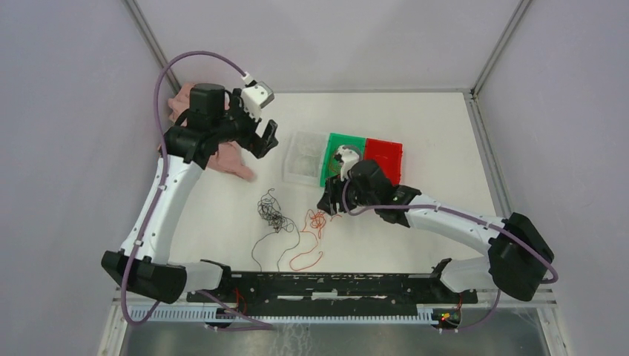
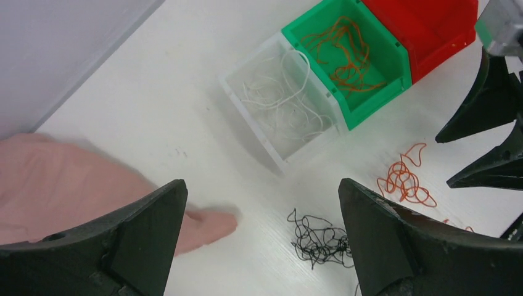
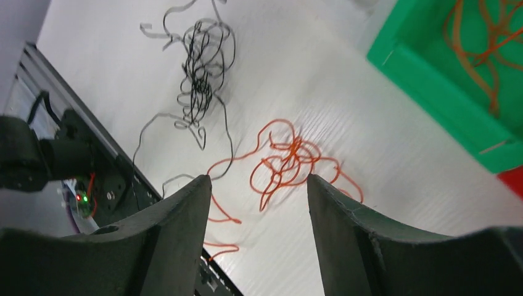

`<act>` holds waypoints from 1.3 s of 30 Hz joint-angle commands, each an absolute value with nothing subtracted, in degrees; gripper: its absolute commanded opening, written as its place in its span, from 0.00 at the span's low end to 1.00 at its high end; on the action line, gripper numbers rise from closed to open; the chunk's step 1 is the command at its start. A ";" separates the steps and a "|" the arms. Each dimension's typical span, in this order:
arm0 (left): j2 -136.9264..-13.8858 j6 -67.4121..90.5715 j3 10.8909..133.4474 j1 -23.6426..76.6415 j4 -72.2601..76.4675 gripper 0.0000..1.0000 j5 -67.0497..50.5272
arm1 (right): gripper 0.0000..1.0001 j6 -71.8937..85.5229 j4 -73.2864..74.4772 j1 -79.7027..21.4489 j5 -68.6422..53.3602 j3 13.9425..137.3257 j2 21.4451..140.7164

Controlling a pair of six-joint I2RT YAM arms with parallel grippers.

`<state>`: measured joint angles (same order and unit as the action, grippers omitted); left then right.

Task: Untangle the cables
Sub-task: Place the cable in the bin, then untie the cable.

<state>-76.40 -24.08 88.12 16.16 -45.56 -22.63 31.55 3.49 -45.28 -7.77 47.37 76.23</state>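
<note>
While hemmed by bins (image 1: 347, 136) at 12 o'clock and pink cloth (image 1: 231, 160) at 10, loose mid-desk (image 1: 445, 159): cables (image 2: 317, 240), black tangle (image 1: 273, 216) at 9 o'clock of orange tangle (image 3: 290, 161). Right claw (image 1: 327, 205) spread, empty, just at its 12; left claw (image 1: 265, 139) spread wide, empty, at 11.

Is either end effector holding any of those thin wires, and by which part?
Nothing is held: left end effector open and empty, right end effector open over the orange cables.
</note>
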 commanded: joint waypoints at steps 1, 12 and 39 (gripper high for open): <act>-72.30 -26.30 82.64 15.38 -44.91 0.99 -23.73 | 0.65 29.12 3.59 -51.18 -3.14 44.77 75.85; -66.87 -28.39 77.67 15.40 -47.25 0.99 -27.35 | 0.58 30.20 4.46 -59.11 4.03 49.49 84.18; -61.71 -35.63 73.38 15.38 -49.27 0.99 -30.58 | 0.00 22.33 8.33 -64.08 -0.03 57.08 81.43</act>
